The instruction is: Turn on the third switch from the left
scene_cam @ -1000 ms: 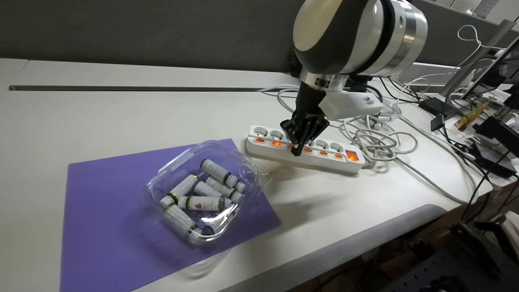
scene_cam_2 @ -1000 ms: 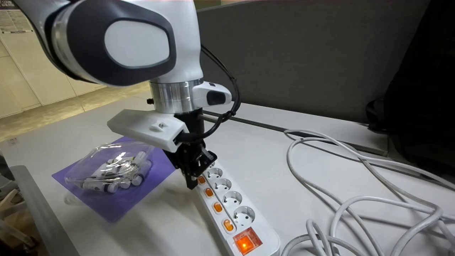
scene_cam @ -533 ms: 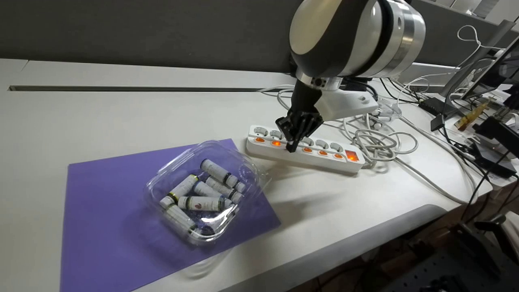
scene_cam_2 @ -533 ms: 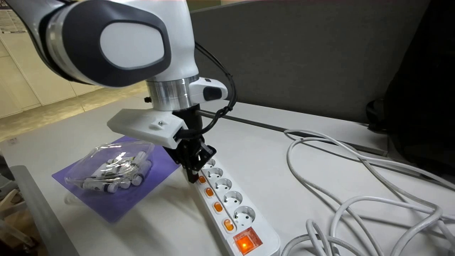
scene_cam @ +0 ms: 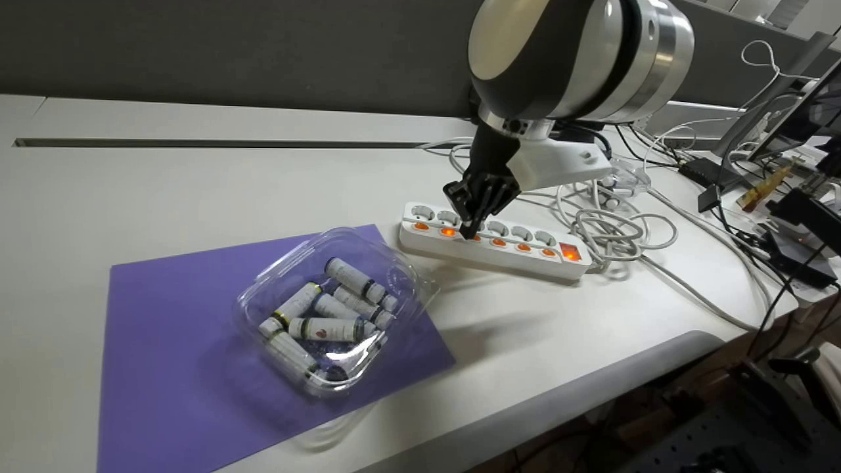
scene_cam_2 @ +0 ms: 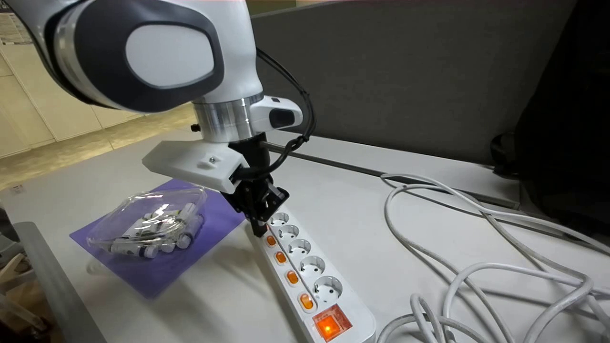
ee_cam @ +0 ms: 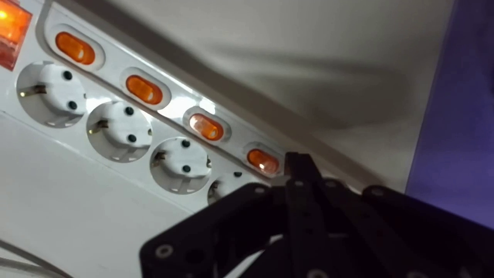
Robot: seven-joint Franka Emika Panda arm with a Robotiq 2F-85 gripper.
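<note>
A long white power strip [scene_cam: 486,253] lies on the table; it also shows in an exterior view [scene_cam_2: 286,290] and the wrist view [ee_cam: 115,92]. The third switch, a small orange rocker, shows uncovered in an exterior view [scene_cam_2: 270,240] and the wrist view [ee_cam: 263,160]; a fingertip partly hides it in an exterior view [scene_cam: 477,238]. It shows no clear glow. The second switch [scene_cam: 447,232] glows. My gripper [scene_cam: 468,233] is shut and empty, pointing down at the strip beside the third switch, on its cable-free side [scene_cam_2: 259,232] [ee_cam: 303,160]. Whether it touches the strip I cannot tell.
The square main switch [scene_cam_2: 332,324] glows at the cable end. Loose white cables [scene_cam: 611,230] lie beyond that end. A clear plastic box [scene_cam: 328,315] of small bottles sits on a purple sheet [scene_cam: 164,341] beside the strip. A grey partition [scene_cam: 230,52] stands behind.
My gripper, still shut, has moved a little along the strip towards its cable-free end and slightly up. The third switch shows more clearly now. The strip has not moved.
</note>
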